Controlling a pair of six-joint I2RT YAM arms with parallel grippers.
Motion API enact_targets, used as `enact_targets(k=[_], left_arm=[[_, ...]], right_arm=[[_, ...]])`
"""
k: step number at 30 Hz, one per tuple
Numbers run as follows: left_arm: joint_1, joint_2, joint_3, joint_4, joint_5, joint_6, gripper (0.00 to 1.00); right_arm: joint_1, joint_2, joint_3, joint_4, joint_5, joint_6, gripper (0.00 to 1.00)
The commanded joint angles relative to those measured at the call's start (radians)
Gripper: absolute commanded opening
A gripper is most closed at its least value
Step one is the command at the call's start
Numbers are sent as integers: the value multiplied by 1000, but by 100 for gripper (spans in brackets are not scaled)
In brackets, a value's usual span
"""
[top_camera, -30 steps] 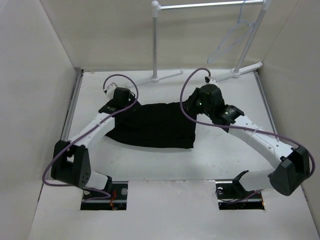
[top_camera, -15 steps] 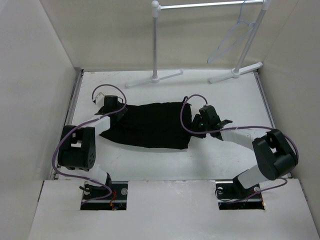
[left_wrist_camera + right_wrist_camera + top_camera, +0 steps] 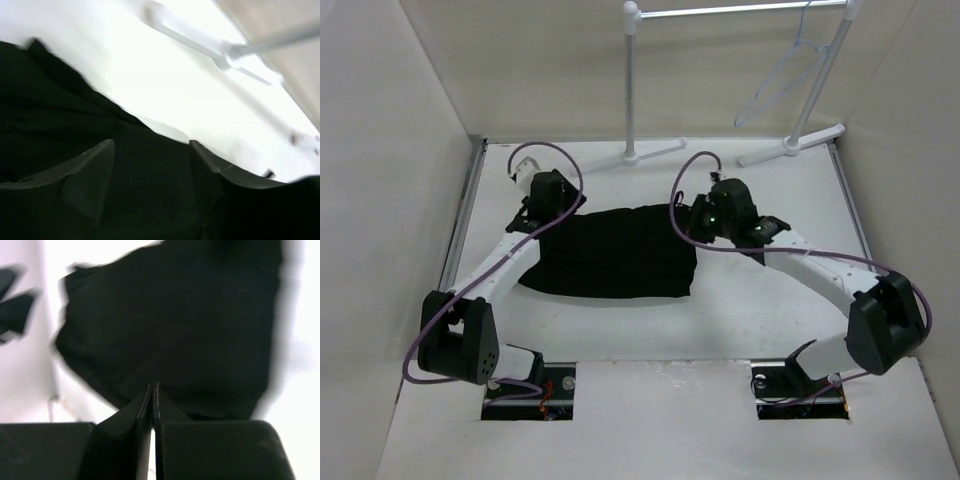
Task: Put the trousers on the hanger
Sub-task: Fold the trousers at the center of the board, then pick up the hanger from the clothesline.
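Trousers (image 3: 610, 262) stretch left-to-right: my left pincer (image 3: 150, 150) spread over one end, right pincer (image 3: 151, 386) pressed together at the other. Hanger (image 3: 775, 85) hangs over the counter's (image 3: 770, 310) far right corner, nearer my right.

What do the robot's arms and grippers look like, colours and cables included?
Both arms, the left arm and right arm, have white links with bulky black joint housings. A purple cable loops along each. The left gripper and right gripper have dark matte wedge-shaped fingers.
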Motion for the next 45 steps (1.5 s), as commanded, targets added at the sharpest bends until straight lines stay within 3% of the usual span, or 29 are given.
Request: enact_targets(k=[1,5,11,12,16,19,21,23,26,28,31,34,37,41,45], left_arm=[[-62,43,33,-23,32,-1,52],[-87,60,2,-33,61,-21,36],[-72,-6,-54,-53,78,-24,35],[-64,-20,-56,-66,80,-24,36],[-42,-69,-47,-105,80,-18,37],[-41,-101,-30,-132,80,-12,38],[-53,-110,-16,-147,81,-6,38],[-85,-100,4,-161,95,8,38],[-134,-74,25,-164,98,35,35],[-168,-52,42,-165,103,54,29],[-206,-37,48,-171,109,66,21],[-237,-34,39,-171,118,69,21],[-248,-28,36,-167,144,78,23],[-245,-24,33,-167,149,82,26],[-245,-18,24,-168,153,82,27]], right_arm=[[70,110,0,144,-77,59,8],[72,194,-128,324,-60,174,6],[79,210,-214,353,-52,190,13],[79,198,-214,349,-52,182,18],[78,86,-136,243,-60,118,58],[32,-8,-15,93,-64,41,68],[-11,-43,76,0,-70,-6,68],[-75,-62,191,-79,-70,-63,59],[-195,-48,388,-144,-50,-112,25],[-278,1,528,-157,-37,-142,14],[-382,110,715,-196,2,-166,21],[-468,242,896,-258,25,-172,47],[-514,358,1022,-285,3,-169,62],[-527,469,1130,-276,-64,-177,64],[-531,500,1129,-179,-156,-182,56]])
